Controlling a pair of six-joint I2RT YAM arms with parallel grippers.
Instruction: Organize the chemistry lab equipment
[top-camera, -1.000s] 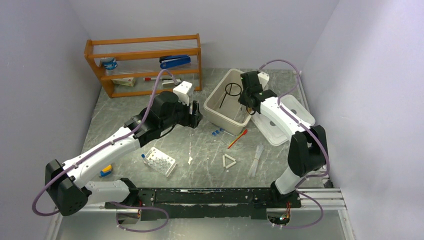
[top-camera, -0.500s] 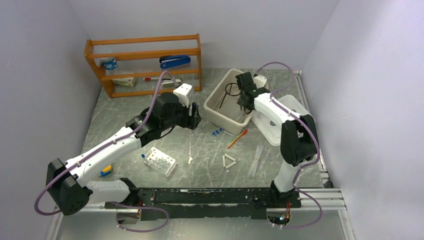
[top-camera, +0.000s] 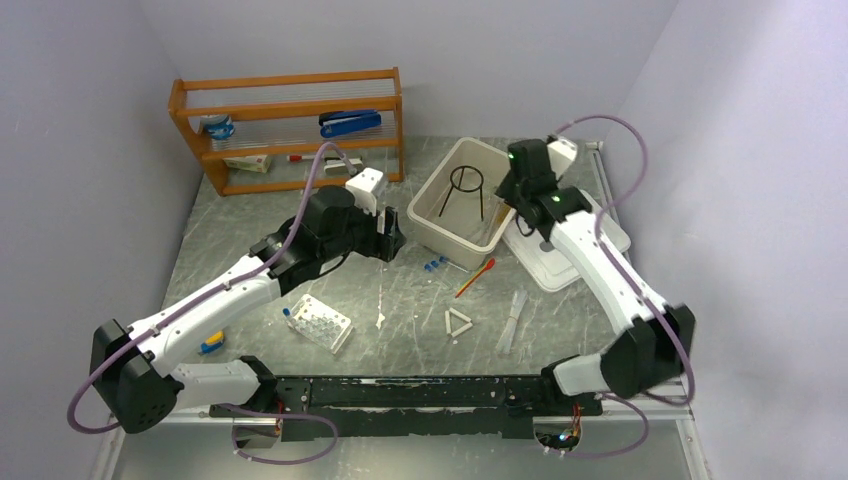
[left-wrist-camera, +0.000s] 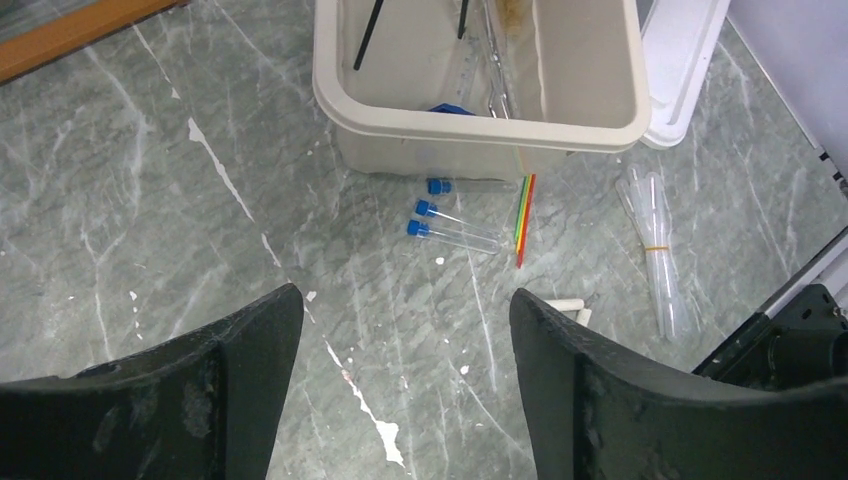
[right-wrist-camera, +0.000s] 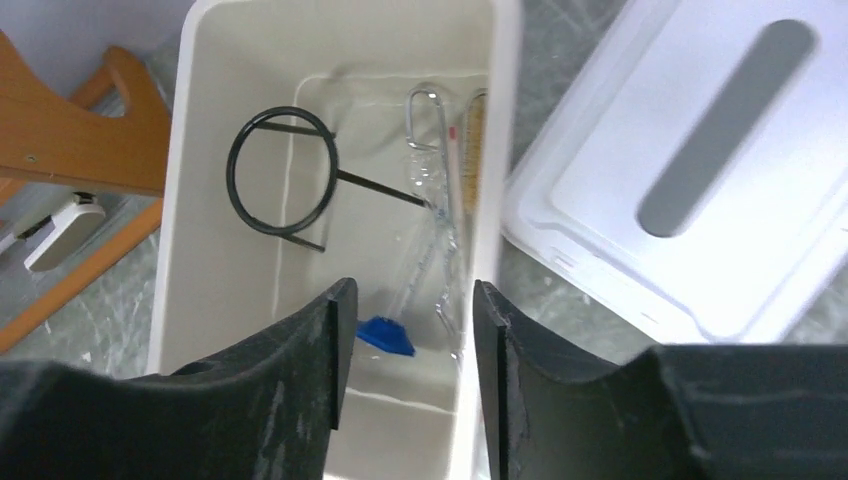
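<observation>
Right gripper (right-wrist-camera: 412, 290) hangs over the beige plastic bin (left-wrist-camera: 480, 150), jaws apart and nothing between them. In the bin, the black wire tripod (right-wrist-camera: 375, 186) stands upright on its legs, ring on top. Alongside it are the metal scissor-forceps (right-wrist-camera: 447, 250), the tan bristle brush (right-wrist-camera: 472, 140) and one blue-based measuring cylinder. The bin's white lid (right-wrist-camera: 620, 230) lies flat on the table, touching the bin's right side. Over to the left gripper (left-wrist-camera: 405, 300): it hovers above the marble-patterned tabletop with its jaws spread wide and holding nothing, camera looking at the bin's near wall. Just in front of that wall, three blue-capped vials (left-wrist-camera: 450, 225) lie on the table. The stack of coloured plastic spoons lies right beside them, angled toward the bin. The bundle of clear tubes (left-wrist-camera: 655, 250), banded in the middle, lies further right near the lid. The white triangle (top-camera: 449, 324) lies on the table nearer the arm bases. The white holed rack (top-camera: 322, 322) is well to the left, under the left arm. A blue stapler (top-camera: 350, 122) sits up on the shelf.
</observation>
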